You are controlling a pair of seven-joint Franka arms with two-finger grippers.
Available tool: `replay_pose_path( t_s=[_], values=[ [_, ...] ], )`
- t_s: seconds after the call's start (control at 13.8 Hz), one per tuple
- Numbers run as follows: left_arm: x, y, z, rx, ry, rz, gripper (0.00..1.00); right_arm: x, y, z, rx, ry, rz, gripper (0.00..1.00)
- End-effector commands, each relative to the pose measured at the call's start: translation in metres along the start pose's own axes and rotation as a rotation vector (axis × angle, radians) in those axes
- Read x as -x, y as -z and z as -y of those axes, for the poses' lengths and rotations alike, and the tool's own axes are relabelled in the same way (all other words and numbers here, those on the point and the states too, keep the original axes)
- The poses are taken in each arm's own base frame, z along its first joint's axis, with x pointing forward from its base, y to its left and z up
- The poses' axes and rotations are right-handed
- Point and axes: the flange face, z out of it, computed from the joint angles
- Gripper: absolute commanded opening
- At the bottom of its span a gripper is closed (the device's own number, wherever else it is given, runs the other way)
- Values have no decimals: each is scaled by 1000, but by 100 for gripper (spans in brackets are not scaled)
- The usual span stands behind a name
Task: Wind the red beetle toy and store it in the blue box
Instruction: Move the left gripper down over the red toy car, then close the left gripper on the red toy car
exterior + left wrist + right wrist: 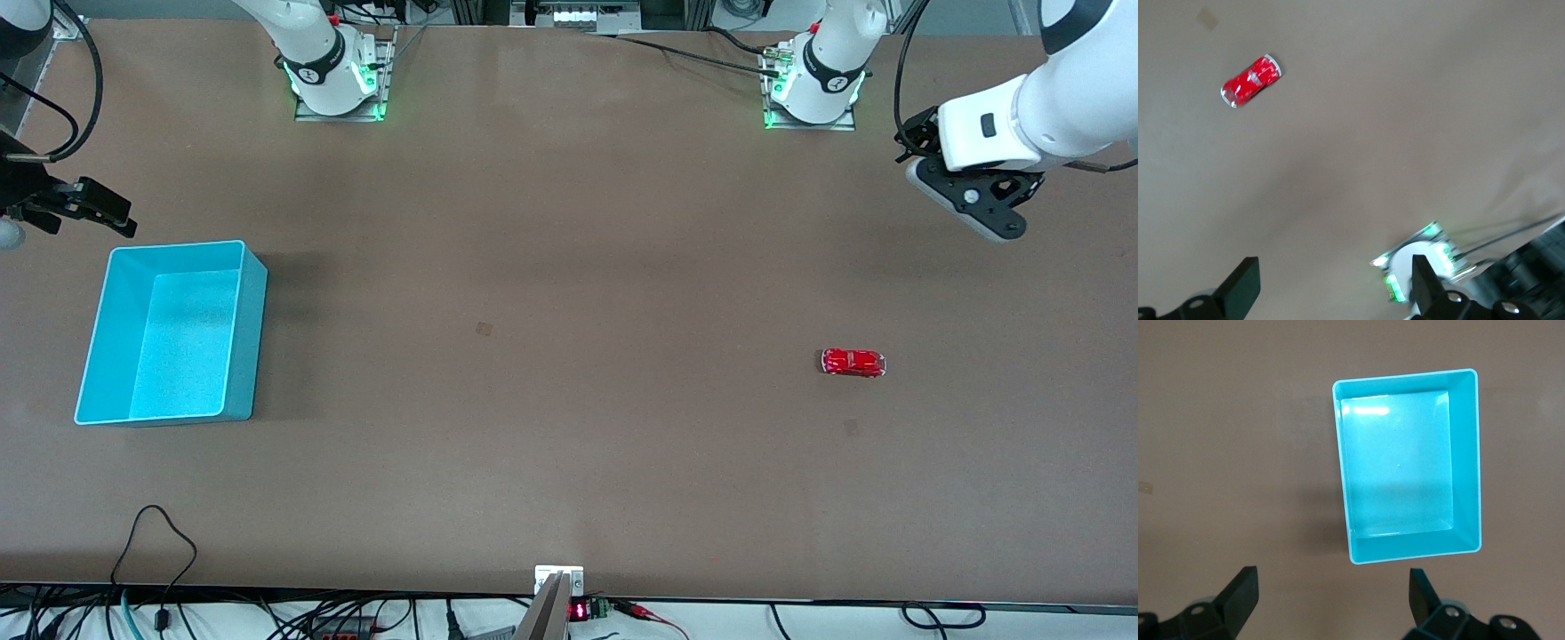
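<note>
**Toy car and box lie far apart, both grippers held up and open**

A tiny shiny red toy car with a round beetle-shaped body [853, 363] is seen on the brown table [569, 400], toward the left arm's end. It is resting flat on its wheels, and nothing is touching it. In the left wrist view the red car [1251, 81] is seen lying at a slant on the bare table top.

A light blue plastic box with tall thin walls and a pale rim [249, 338] is placed toward the right arm's end of the table, well apart from the car. The box is standing upright with its open top facing up. Only its flat blue bottom is seen inside in the right wrist view, where the blue box [1468, 453] fills the middle.

The left gripper [973, 209] is held up in the air over the table at the left arm's end. Its two dark fingers [1241, 287] are spread wide, and nothing is held between them.

The right gripper [84, 206] is held up in the air beside the blue box, at the table's edge. Its fingers [1238, 597] are spread wide too, and nothing is gripped.
</note>
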Motion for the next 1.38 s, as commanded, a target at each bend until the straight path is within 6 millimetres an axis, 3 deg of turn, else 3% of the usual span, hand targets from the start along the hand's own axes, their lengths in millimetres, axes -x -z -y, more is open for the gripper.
replay_pose_path(
  t_s=[0.0,0.15,0.29,0.51,0.73,0.87,1.16,1.31],
  values=[
    [-24,-44,15,-12,-266,27,100,-1,-1,3,2,8,13,100],
    [-35,-63,31,-26,-383,8,100,-1,-1,1,-1,0,12,100],
    [-45,-94,62,-45,-471,-5,100,-1,0,3,1,0,10,100],
    [-55,-136,79,-127,-605,-72,100,-3,8,0,2,4,-5,100],
    [-66,-182,100,-157,-680,-94,100,0,7,-24,-2,-41,-2,100],
    [-76,-201,116,-191,-747,-117,100,-2,7,-11,-2,-33,-3,100],
    [-90,-258,154,-237,-821,-158,100,-5,4,15,-2,9,3,100],
    [-99,-274,158,-254,-823,-172,100,-5,4,17,0,0,3,100]
  ],
)
